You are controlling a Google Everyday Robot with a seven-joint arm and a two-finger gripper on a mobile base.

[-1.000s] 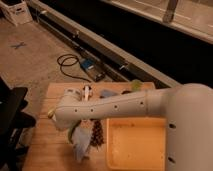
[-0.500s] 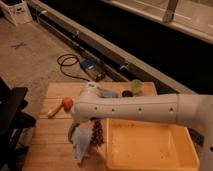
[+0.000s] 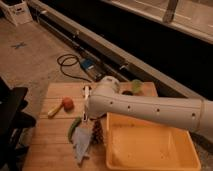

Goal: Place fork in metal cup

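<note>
Nearest on the right, the yellow tray [image 3: 150, 147] sits on the wooden table [image 3: 50, 135]; what shows of its inside is plain yellow floor. Just left of it, well above the table's middle, hangs the gripper [image 3: 81, 145], hidden under the arm's wrist. Its claw is closed, most likely on something, but what is pinched in it cannot be made out. A dark reddish-brown knobbly cluster [image 3: 97, 132] lies between the gripper and the tray's left wall. A green pepper [image 3: 73, 130] lies just beside the gripper on its other side.

Farther back on the left rests a red ball-like thing [image 3: 67, 103] with a yellowish piece attached. The white arm [image 3: 150, 107] crosses the table from the right, over the tray's far rim.

What looks to be the fork [image 3: 86, 93], slim and pale, lies on the table just past the arm's elbow, its near end showing beside the arm. It is apart from both cups.

At the table's far edge, the metal cup [image 3: 127, 92] peeps over the arm, right beside the light green cup [image 3: 136, 86]. Only the metal cup's dark inside can be seen.
</note>
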